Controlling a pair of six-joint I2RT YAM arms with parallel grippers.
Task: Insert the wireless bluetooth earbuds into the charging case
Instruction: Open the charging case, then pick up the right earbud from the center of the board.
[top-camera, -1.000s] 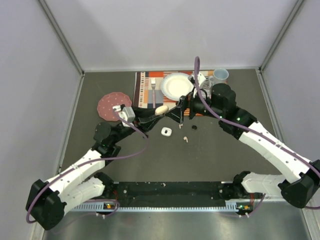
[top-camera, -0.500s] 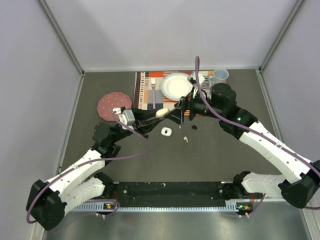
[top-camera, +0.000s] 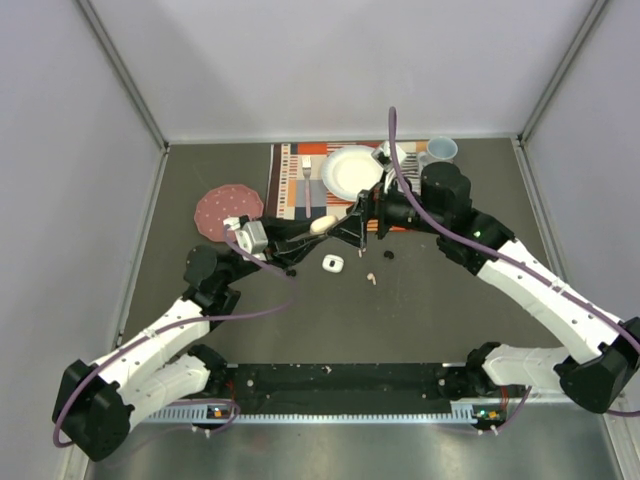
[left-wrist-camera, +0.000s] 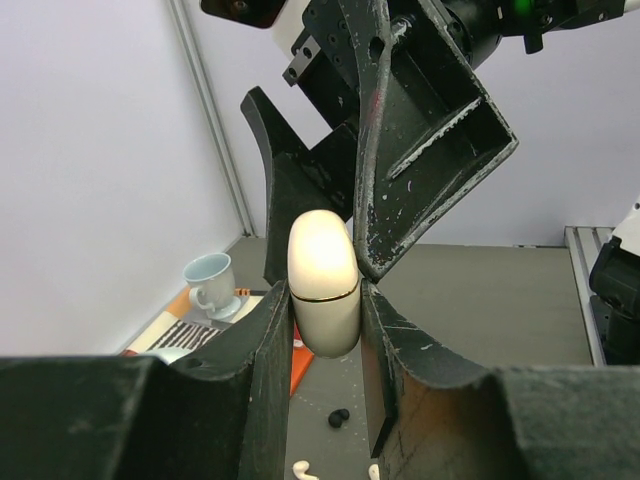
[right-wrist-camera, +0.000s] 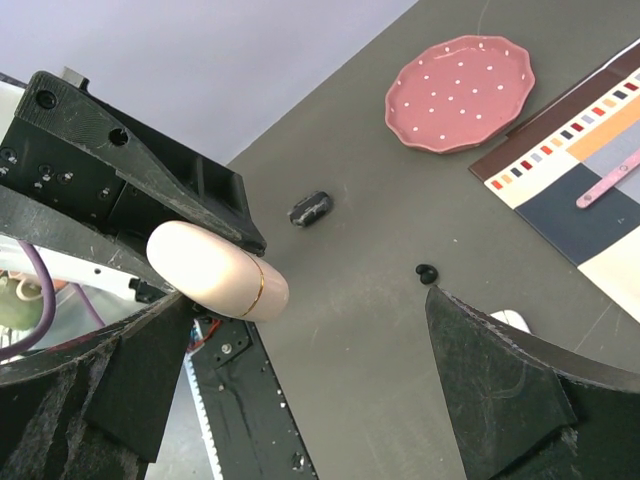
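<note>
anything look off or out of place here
Yes: a black bud and a pale bud lie loose on the table, outside any case. The cream case clamped in the left pincer is shut and off the table.

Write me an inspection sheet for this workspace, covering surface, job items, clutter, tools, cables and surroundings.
Surface: dark grey tabletop, striped placemat at far side.
Job's things: cream pill-shaped charging case, closed, held off tabletop; tiny black earbud and pale earbud loose on tabletop; small white case beside them.
Clutter: white round plate, pink dotted plate, pale blue mug.
Grippers: left tool shut on cream case; right tool open, one fingertip at its upper half.
Cables: purple cable on each arm.
Surroundings: pale grey walls, metal frame posts.
</note>
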